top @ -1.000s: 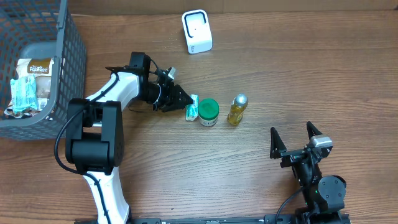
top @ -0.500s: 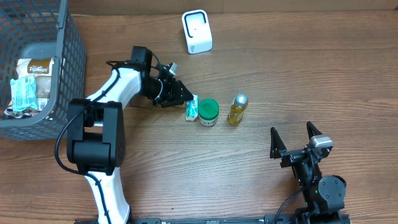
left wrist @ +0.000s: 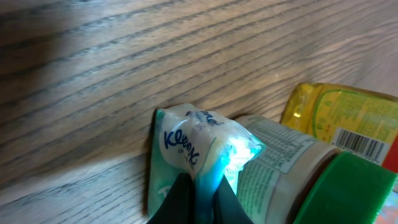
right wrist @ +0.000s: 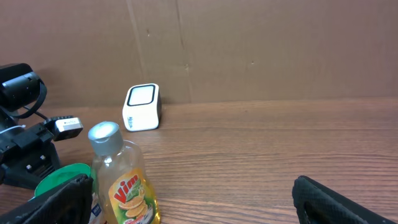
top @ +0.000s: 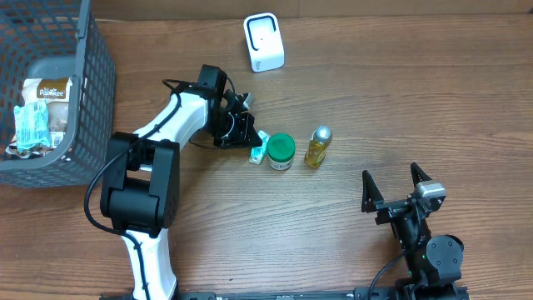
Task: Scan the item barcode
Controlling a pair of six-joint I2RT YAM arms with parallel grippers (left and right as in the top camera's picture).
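One crinkled pale-green Kleenex tissue pack (left wrist: 186,143) with blue lettering sits pinched in the left gripper (left wrist: 200,190), while the right gripper (top: 393,182) gapes wide.

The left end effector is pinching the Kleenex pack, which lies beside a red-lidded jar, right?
No: the jar has a green lid, as the overhead view shows. The left end effector does pinch the Kleenex pack beside it.

Seen from the left wrist, the tissue packet (left wrist: 186,146) is part hidden behind the left hand (left wrist: 199,190), the green-lidded jar (left wrist: 292,165) and yellow bottle (left wrist: 339,115) run off frame; overhead, the basket (top: 92,75) is cropped at left.
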